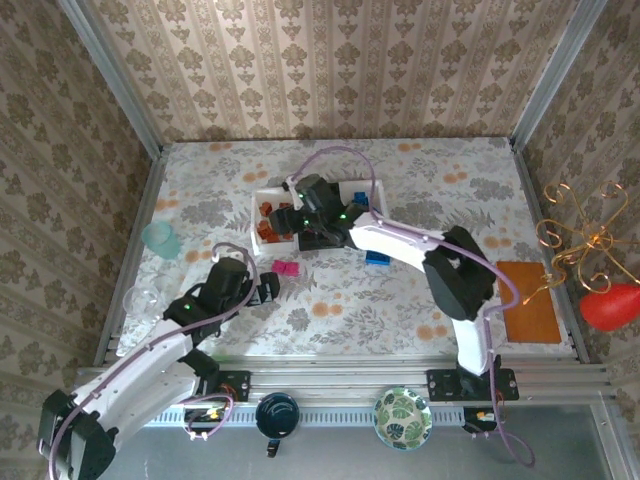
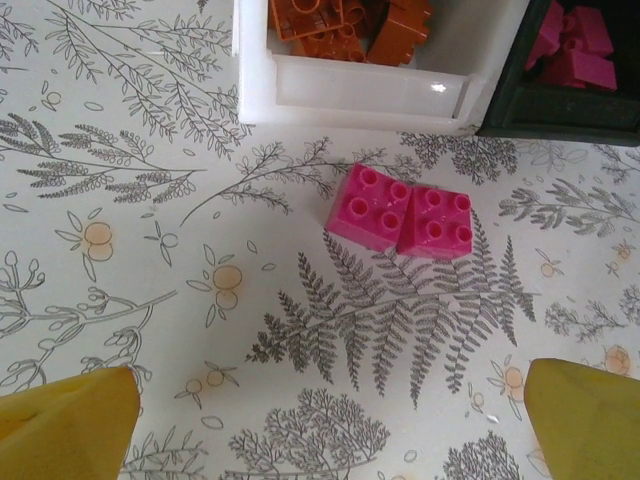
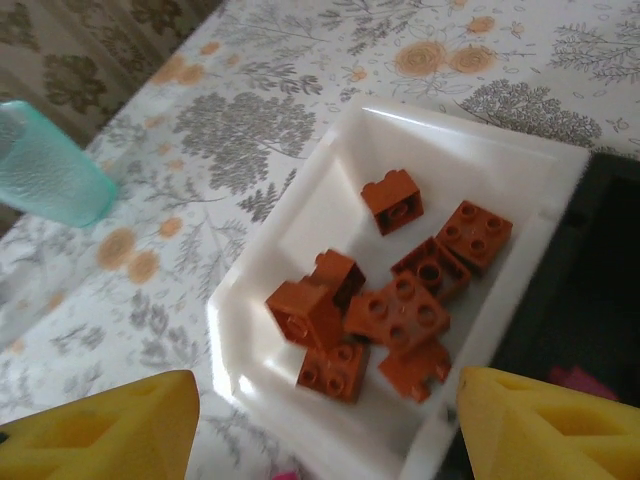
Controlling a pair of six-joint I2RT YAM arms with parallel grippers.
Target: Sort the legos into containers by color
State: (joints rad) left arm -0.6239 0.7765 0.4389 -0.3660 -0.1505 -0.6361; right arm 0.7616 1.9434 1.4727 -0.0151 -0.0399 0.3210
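Two pink bricks [image 2: 400, 212] lie touching on the cloth [image 2: 150, 300] just ahead of my left claw [image 2: 325, 425], which hangs wide apart and empty above them. To do this well, I should drop squarely over one brick, pinch its flat sides, then carry it to the black tray [image 2: 540, 115]. Farther on, my right claw [image 3: 325, 425] gapes empty over the orange bricks [image 3: 400, 300] in the white tray [image 3: 330, 200].
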